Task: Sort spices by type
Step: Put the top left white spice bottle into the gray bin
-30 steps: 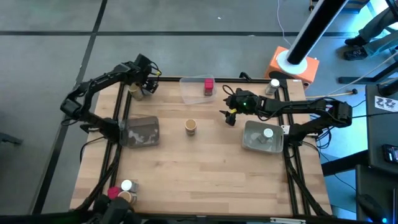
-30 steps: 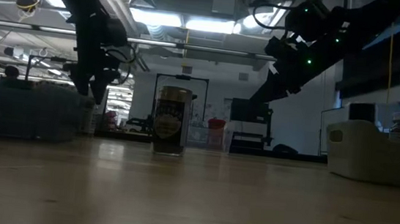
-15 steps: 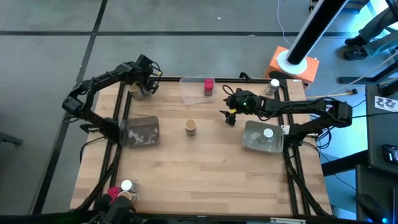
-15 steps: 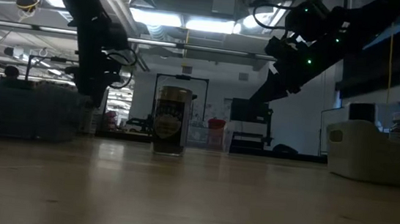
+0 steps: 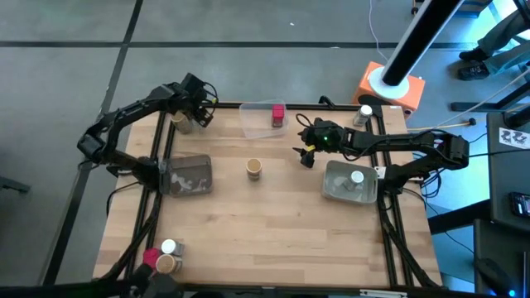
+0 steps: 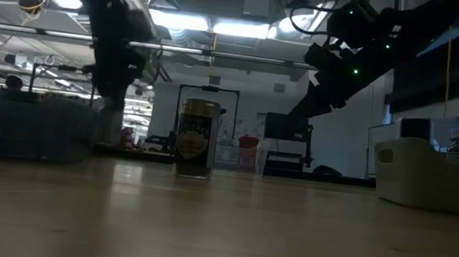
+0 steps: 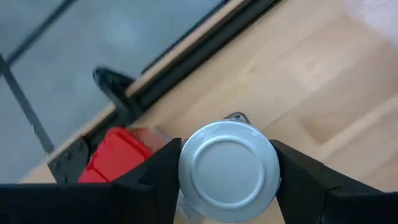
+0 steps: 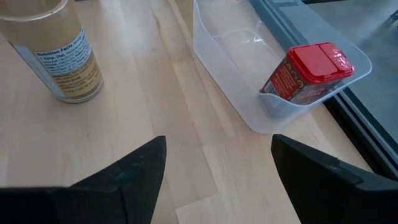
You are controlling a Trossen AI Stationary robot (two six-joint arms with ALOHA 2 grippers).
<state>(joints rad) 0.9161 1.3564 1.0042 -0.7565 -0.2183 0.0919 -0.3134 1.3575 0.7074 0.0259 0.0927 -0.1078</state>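
Note:
My left gripper (image 5: 192, 114) is at the table's far left corner, pointing down, shut on a jar with a pale round cap (image 7: 227, 171). A red block (image 7: 115, 155) lies beside that jar. My right gripper (image 5: 305, 154) hovers open and empty right of the table's middle; it also shows in its own wrist view (image 8: 217, 186). A tan-brown cylinder (image 5: 254, 169) stands upright mid-table. A second red block (image 5: 278, 114) lies in the clear tray (image 5: 252, 124). A white-capped jar (image 5: 357, 176) sits in the right grey bin (image 5: 335, 186). My left gripper has the jar's round cap (image 7: 186, 180) between its two fingers (image 7: 158, 180), one on each side. The fingers come from above, pointing down. The jar stands upright under them; whether it is off the table I cannot tell.
The left grey bin (image 5: 189, 175) lies left of the cylinder. A white-capped jar (image 5: 169, 247), a red block (image 5: 151, 257) and a tan cylinder (image 5: 168, 264) stand at the near left corner. Another jar (image 5: 365, 113) is at the far right edge. The near half is bare wood.
My left arm has shifted a little over the far left corner, and the pale jar now shows below its gripper in the low view. My right arm has kept still.

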